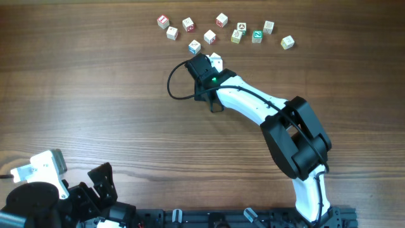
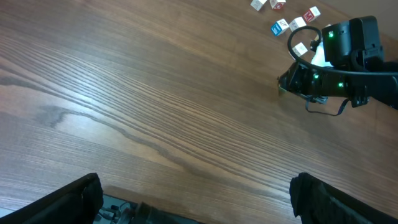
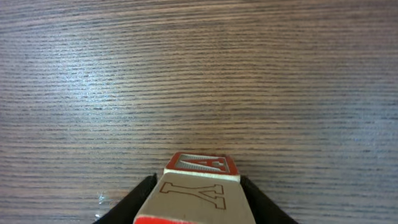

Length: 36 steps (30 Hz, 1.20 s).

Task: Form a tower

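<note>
Nearest to me, the left gripper [image 2: 196,183] sits parked at the near edge of the table [image 1: 95,101], its jaws spread wide with nothing between them. I judge it is kept back there so it does not crowd the stacking side.

Farther out, the right arm [image 1: 253,104] reaches across to the tower [image 1: 216,61]. The tower stands just short of the scattered row of loose cubes [image 1: 221,20], with a blue-printed cube [image 1: 194,46] among them.

In the wrist view the right gripper [image 3: 198,180] has a finger close along each side of the Y cube [image 3: 199,194]. Beyond that shows the red-framed A, which I take to be another face of the same cube. I think the point of holding the top cube by its side faces is that it can be set flat without nudging the one below.

Whether the fingers clamp the cube or only stand beside it, I cannot tell. Nor can I count the tiers from these views.
</note>
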Available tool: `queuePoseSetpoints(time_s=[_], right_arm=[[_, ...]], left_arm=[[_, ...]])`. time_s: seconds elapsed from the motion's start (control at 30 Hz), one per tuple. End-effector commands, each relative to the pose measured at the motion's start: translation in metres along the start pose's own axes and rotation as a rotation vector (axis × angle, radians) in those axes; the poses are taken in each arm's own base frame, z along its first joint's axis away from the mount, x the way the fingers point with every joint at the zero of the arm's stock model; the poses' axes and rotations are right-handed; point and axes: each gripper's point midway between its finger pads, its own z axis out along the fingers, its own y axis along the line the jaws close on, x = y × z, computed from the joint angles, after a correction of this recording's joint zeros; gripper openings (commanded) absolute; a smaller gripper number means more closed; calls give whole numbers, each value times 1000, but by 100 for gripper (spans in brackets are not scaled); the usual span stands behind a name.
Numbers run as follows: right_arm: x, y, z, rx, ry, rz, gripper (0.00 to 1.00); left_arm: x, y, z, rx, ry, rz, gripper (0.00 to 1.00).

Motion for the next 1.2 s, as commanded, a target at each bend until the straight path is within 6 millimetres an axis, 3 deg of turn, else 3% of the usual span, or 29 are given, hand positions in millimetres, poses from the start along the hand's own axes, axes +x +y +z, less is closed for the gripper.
queuePoseSetpoints(time_s=[0.0,0.17,0.23,0.43,0.87,0.93,0.97,1.0,1.17], right_arm=[[4,2,5,6,8,-35,31],[3,2,5,5,7,-60,30],[3,2,5,5,6,-60,40],[2,3,5,1,1,-88,45],[5,1,5,9,13,-91,39],[5,1,4,9,15,-87,58],[4,2,2,8,18,-82,62],[0,3,-3,9,19,-73,73],[-22,11,-40,12,47,-7,86]], left_arm=[[-1,2,-1,-11,-10,-9,100],[-1,2,-1,-11,-10,-9,100],[-1,2,-1,-11,-10,-9,100],[-1,2,-1,-11,-10,-9,100],[-1,2,-1,-11,-10,-9,100],[-1,2,-1,-11,-10,-9,100],[-1,2,-1,-11,-10,-9,100],[-1,2,-1,-11,-10,-9,100],[-1,2,-1,-11,-10,-9,100]])
